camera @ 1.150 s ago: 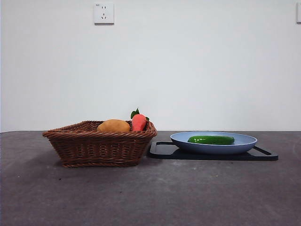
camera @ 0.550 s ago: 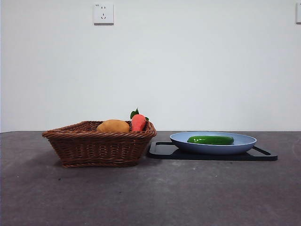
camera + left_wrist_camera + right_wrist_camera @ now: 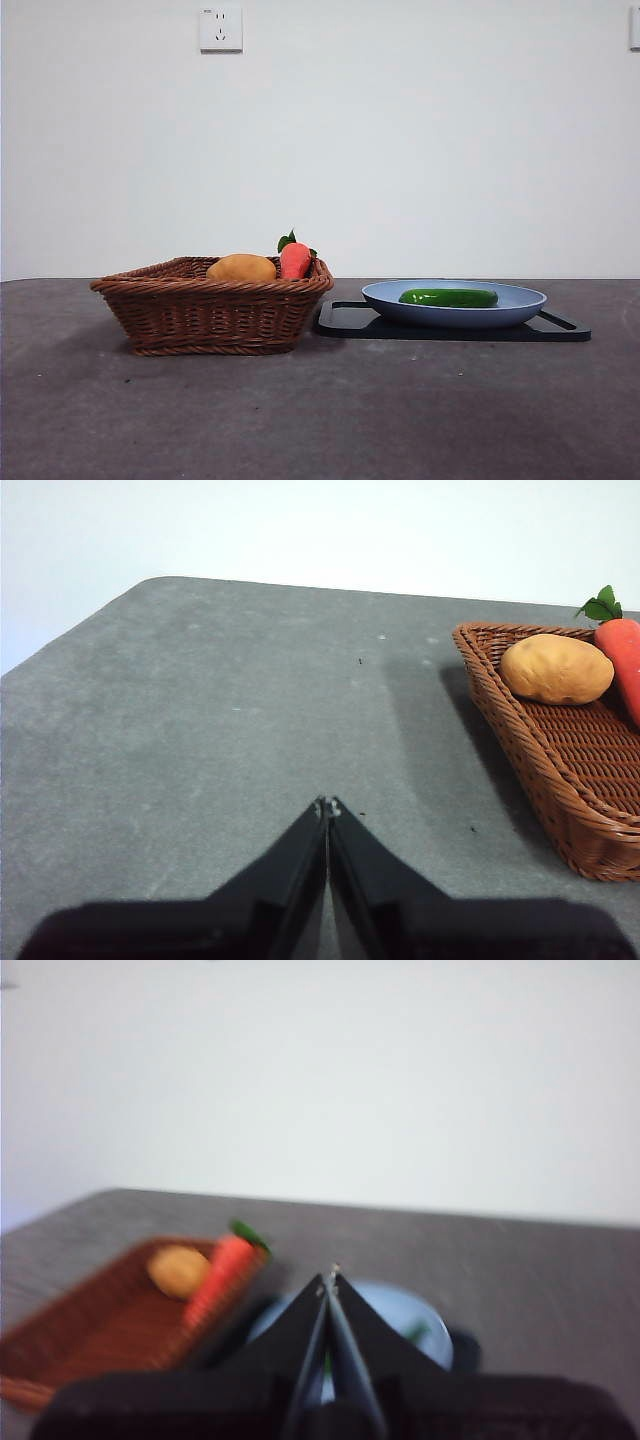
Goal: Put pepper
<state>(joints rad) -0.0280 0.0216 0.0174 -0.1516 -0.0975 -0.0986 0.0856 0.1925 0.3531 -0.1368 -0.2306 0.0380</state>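
The dark green pepper lies in a blue plate on a black tray, right of the basket in the front view. In the blurred right wrist view only a green sliver of the pepper shows past the jaws. My right gripper is shut and empty, held above and back from the plate. My left gripper is shut and empty over bare table, away from the wicker basket. Neither arm shows in the front view.
The brown wicker basket stands left of the tray and holds a yellow-brown lump and a red-orange carrot with green leaves. A white wall with a socket stands behind the grey table.
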